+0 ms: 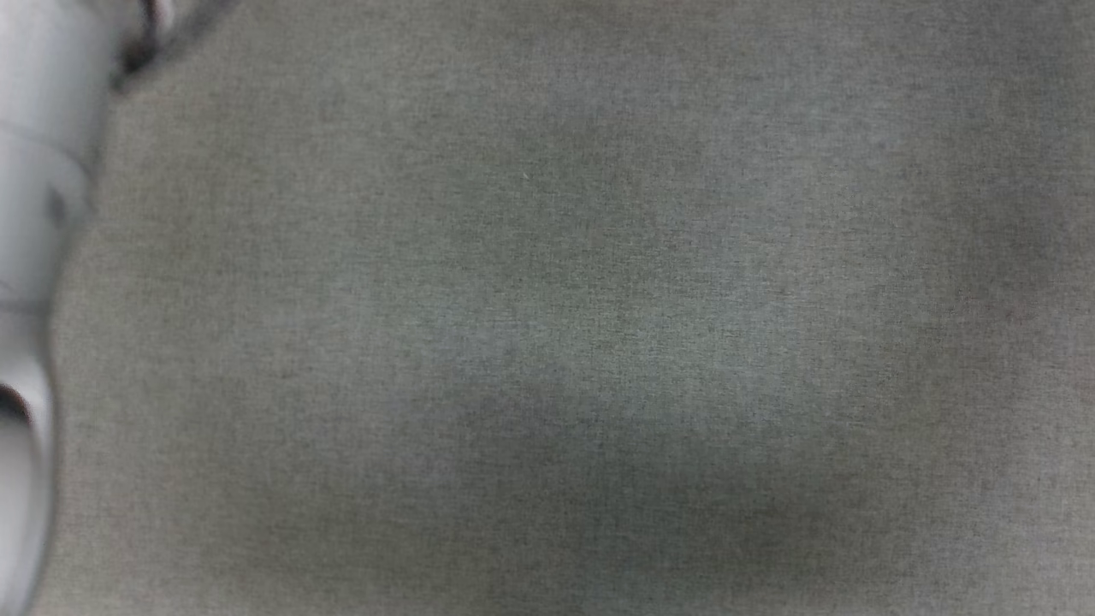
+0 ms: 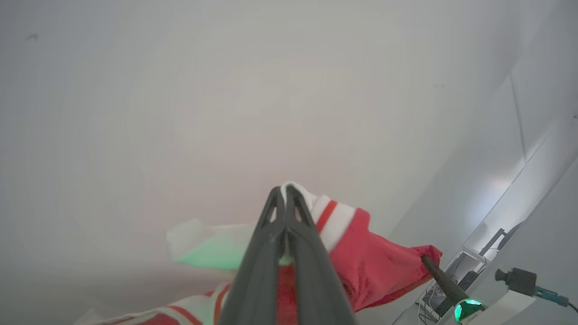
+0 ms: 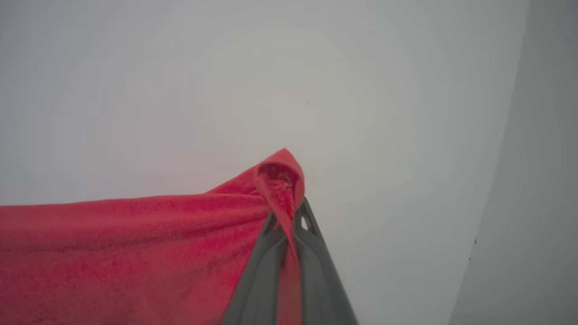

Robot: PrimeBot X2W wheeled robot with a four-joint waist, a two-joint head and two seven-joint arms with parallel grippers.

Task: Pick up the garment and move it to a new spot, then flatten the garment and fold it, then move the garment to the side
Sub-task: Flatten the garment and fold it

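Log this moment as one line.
garment: hanging between grippers | left gripper: shut on white striped edge | right gripper: shut on red corner | head view: grey surface

Matt, finely woven cloth on the grey surface (image 1: 547,308), smooth, faintly glossy plastic on the pale forearm (image 1: 34,171), the garment (image 3: 113,253) a soft red cloth with fuzzy nap, left gripper (image 2: 286,193) and right gripper (image 3: 291,221) in matt dark plastic, smooth matt wall (image 2: 180,90)

So the work surface (image 1: 599,299) is a flat grey top with a fine woven, fabric-looking texture (kinda heathered). Soft darker shadow patches sit across its middle and lower part, and it's all a bit blurry.
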